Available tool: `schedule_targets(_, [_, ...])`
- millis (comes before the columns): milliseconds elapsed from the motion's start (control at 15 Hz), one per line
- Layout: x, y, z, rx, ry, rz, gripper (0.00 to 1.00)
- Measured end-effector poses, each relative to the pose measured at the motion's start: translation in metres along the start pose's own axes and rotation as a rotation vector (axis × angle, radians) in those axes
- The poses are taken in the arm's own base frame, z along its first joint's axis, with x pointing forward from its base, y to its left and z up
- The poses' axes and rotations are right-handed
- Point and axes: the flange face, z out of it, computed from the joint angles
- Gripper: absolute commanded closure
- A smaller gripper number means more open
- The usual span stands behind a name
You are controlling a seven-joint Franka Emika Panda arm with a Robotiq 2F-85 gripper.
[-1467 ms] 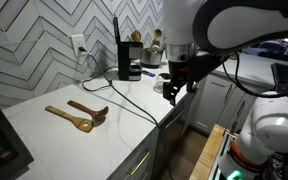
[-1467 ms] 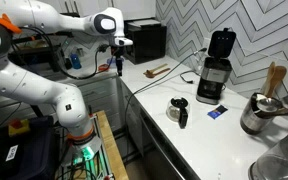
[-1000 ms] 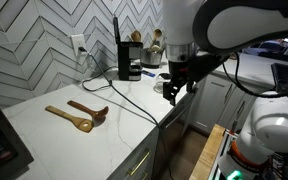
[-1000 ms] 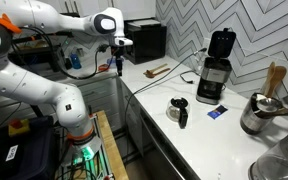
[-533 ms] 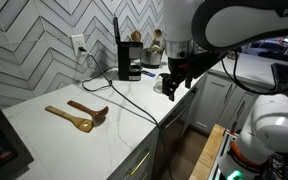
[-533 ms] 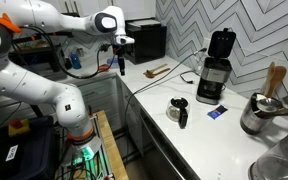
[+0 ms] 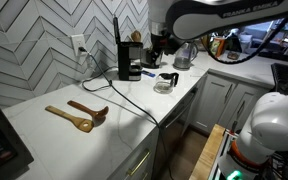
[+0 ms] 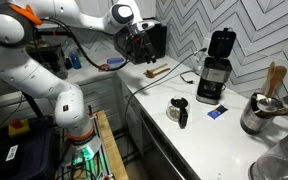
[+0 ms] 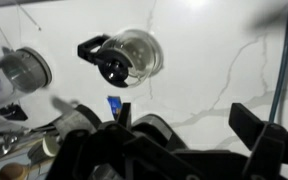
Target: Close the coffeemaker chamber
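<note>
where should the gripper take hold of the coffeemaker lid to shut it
Grip the lid at its top free edge, the part farthest from the hinge. It stands upright over the coffeemaker and is thin and flat, so the open gripper can probably pinch it from above, one finger on each face, then swing it down shut.

White glossy arm [image 8: 44, 72] had rounded links and black joint bands. An orange ring [image 8: 24, 12] sat at one joint. The gripper [image 9: 184, 112] was black and angular.
</note>
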Motion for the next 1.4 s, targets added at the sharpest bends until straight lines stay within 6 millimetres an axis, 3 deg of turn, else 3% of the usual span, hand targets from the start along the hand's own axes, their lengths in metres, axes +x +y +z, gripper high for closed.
schedule_targets(333, [0.085,-0.005,0.019,-0.050,0.252,-0.062,0.00])
schedule_targets(533, [0.114,-0.015,0.026,-0.041,0.333,-0.049,0.00])
schedule_targets(1200, [0.121,-0.016,0.026,-0.038,0.341,-0.047,0.00])
schedule_targets(1400, [0.130,-0.004,0.028,-0.066,0.357,-0.011,0.00])
